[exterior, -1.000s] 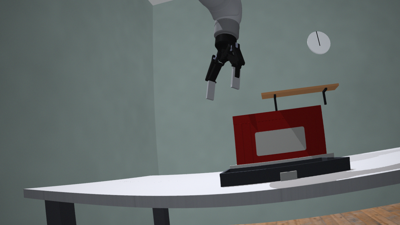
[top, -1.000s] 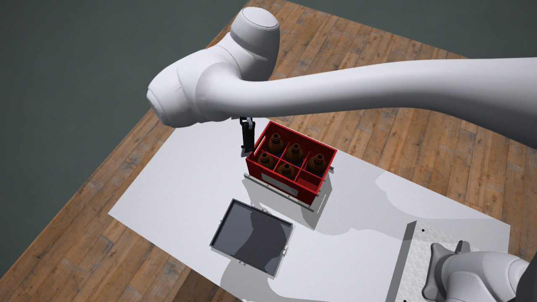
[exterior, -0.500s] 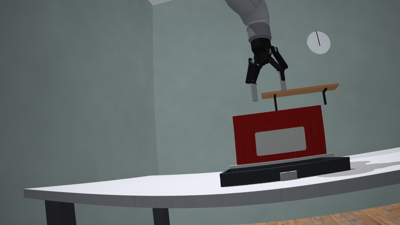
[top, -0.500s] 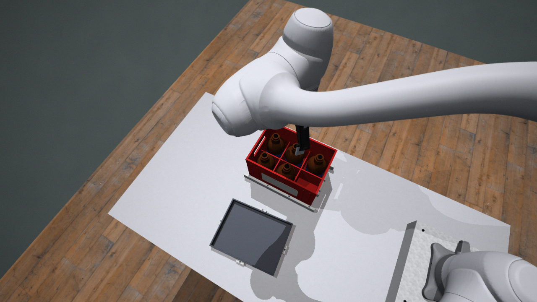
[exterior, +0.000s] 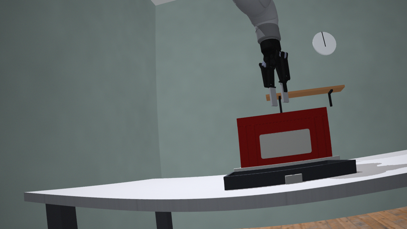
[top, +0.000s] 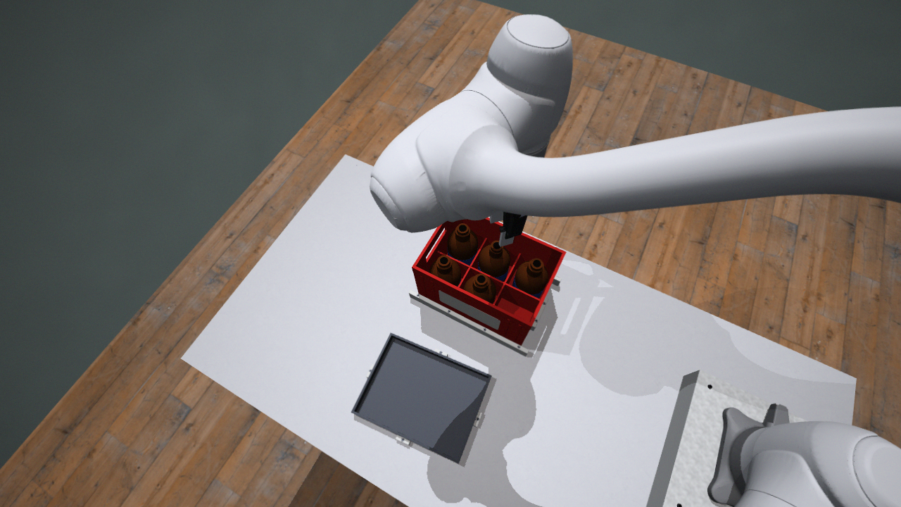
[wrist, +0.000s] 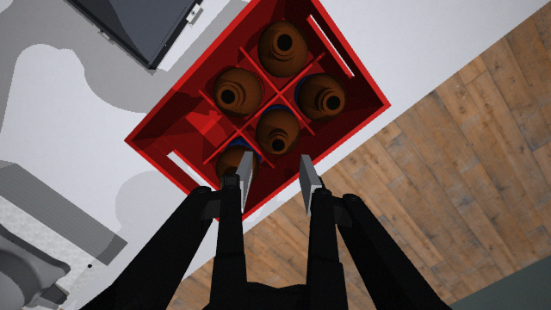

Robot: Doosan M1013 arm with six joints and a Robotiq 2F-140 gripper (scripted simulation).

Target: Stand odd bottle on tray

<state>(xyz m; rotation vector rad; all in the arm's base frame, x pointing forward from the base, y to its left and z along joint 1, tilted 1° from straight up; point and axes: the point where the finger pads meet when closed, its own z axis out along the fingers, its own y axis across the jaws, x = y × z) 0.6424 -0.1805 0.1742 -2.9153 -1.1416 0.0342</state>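
Gripper (top: pixel 506 238) (exterior: pixel 279 103) (wrist: pixel 275 164) points down over the crate (top: pixel 428 289) (exterior: pixel 247 142) (wrist: pixel 188 71), its fingers apart with a moderate gap and nothing clamped between them. In the exterior view both fingertips are above the crate's near rim. The arm (top: pixel 630 176) (exterior: pixel 264 17) reaches across above the crate and covers part of its far side in the top view.

Contents: five brown bottles stand in separate compartments of the red crate, mouths up. Top view, far row — left bottle (top: pixel 462 242) (wrist: pixel 322 96), middle bottle (top: pixel 494 259) (wrist: pixel 278 130), right bottle (top: pixel 533 277) (wrist: pixel 238 164). Near row: left bottle (top: pixel 445 271) (wrist: pixel 282 48) and middle bottle (top: pixel 481 287) (wrist: pixel 238 91); the near-right compartment is vacant. One finger partly hides the far-right bottle in the wrist view.

Odd-neck bottle: among these five, inside the crate; which one cannot be told from these views.

Dark tray (top: pixel 415 393) (exterior: pixel 261 177) (wrist: pixel 146 26) lies flat on the white table (top: pixel 264 283) (exterior: pixel 127 189) (wrist: pixel 387 43), near the crate and apart from it. The crate sits upright — a pale rail (top: pixel 466 323) (exterior: pixel 334 157) runs along its near side.
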